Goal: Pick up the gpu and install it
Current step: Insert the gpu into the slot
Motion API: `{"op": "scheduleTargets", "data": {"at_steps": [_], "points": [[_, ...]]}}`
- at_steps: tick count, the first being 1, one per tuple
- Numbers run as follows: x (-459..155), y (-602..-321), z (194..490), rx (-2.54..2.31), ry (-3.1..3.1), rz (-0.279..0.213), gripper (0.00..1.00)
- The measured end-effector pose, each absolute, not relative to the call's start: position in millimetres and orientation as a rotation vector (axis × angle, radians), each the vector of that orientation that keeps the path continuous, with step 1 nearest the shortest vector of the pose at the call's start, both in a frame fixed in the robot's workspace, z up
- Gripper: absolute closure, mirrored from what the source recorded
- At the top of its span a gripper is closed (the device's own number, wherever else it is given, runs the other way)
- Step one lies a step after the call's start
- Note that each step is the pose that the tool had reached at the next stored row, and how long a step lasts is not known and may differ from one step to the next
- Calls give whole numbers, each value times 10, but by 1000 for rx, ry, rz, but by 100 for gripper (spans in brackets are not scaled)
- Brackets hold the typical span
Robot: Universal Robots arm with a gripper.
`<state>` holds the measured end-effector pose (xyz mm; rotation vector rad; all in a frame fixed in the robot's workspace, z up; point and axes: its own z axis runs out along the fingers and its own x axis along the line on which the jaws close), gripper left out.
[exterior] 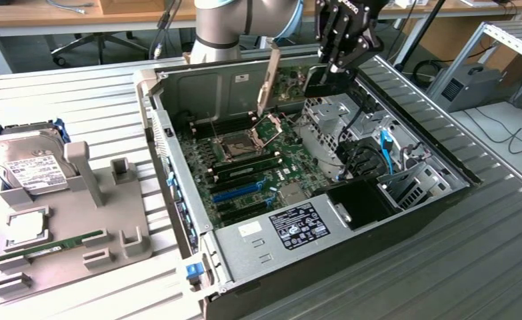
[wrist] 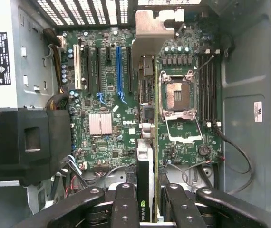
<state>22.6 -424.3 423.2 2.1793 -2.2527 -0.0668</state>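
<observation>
Jaws pinch the gpu (wrist: 145, 164) by one end, a finger on each face. The card is held on edge above the open computer case (exterior: 161, 133), over the motherboard (wrist: 108, 95), between the expansion slots (wrist: 120, 71) and the CPU socket (wrist: 178, 94). Its silver bracket (exterior: 268, 81) hangs toward the board. A hard drive (exterior: 29, 167) sits in a grey holder (exterior: 109, 213) on the bench (exterior: 83, 100).
</observation>
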Motion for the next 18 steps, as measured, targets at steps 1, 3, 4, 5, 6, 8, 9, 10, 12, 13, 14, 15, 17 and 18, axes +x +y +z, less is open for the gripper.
{"op": "scheduleTargets", "data": {"at_steps": [1,3,4,5,6,8,9,10,12,13,14,15,17,18], "points": [[226,-4243,4231,2184,-2250,-66,73],[224,-4243,4230,2195,-2244,-60,73],[221,-4243,4229,2200,-2242,-57,73],[218,-4243,4229,2204,-2241,-54,73],[213,-4243,4228,2208,-2240,-51,73],[204,-4243,4225,2211,-2240,-47,73],[199,-4243,4223,2211,-2240,-47,73],[196,-4242,4220,2211,-2240,-47,73],[186,-4242,4211,2211,-2240,-47,73],[179,-4243,4203,2212,-2240,-47,73],[174,-4243,4198,2212,-2240,-47,73],[170,-4243,4194,2212,-2240,-47,73],[158,-4243,4186,2212,-2239,-46,73],[151,-4243,4183,2212,-2239,-47,73]]}}
